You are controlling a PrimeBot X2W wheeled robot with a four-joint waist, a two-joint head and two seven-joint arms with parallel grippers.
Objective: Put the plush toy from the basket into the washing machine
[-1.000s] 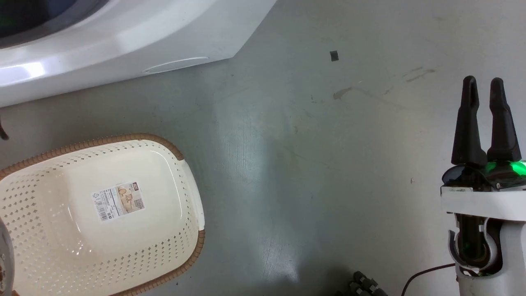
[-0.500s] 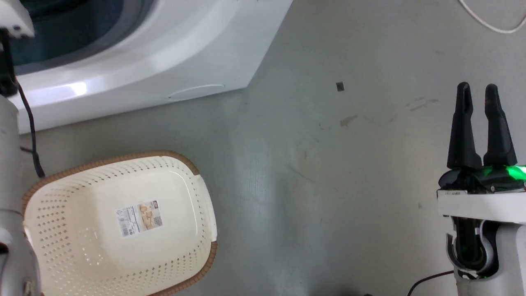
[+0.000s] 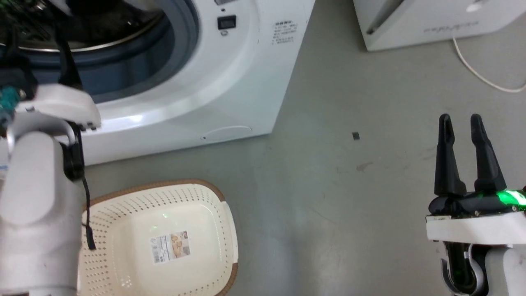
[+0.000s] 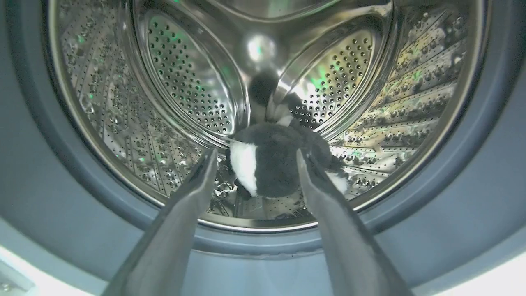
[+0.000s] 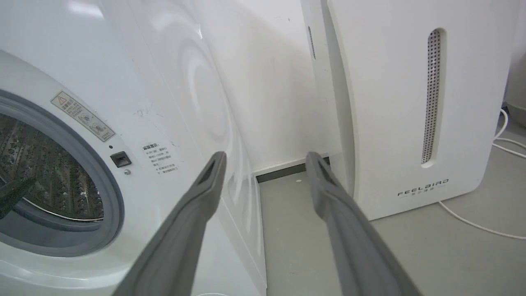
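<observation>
Head view, 9 o'clock: pale left forearm (image 3: 37, 193) with black cable, reaching up toward 11 o'clock.

Large white front-loading washing machine (image 3: 230, 74): spans 10 to 12 o'clock of the head view, porthole uncovered, ringed by grey rubber gasket (image 4: 49, 164).

Left gripper (image 4: 255, 154): aimed into the porthole, dark fingers spread wide, clamping nothing.

Shiny perforated steel drum (image 4: 185, 90): takes up most of the left wrist view.

Fluffy black-and-white plush toy (image 4: 271, 160): lies inside the drum, at 6 o'clock of the drum's ring, reflected in the back wall. Appears between the two fingertips in the left wrist view; contact with them cannot be told.

Cream-white perforated plastic basket (image 3: 123, 213) with brown woven-look rim: sits on the floor at 7 o'clock of the head view, in front of the washer, holding nothing but a paper label (image 3: 170, 246) on its bottom.

Grey-green smooth floor (image 3: 328, 205): scuffed, with a small dark scrap (image 3: 356, 135) near centre toward 2 o'clock.

Right gripper (image 3: 460, 119): at 4 o'clock of the head view, well apart from the basket, fingers parted and pointing up, gripping nothing, green light at the base.

White box-shaped appliance marked FEELBIRD (image 5: 390, 102): stands at 1 o'clock of the head view, just beside the washer.

Thin white cord (image 3: 476, 72): trails on the floor at 2 o'clock.
</observation>
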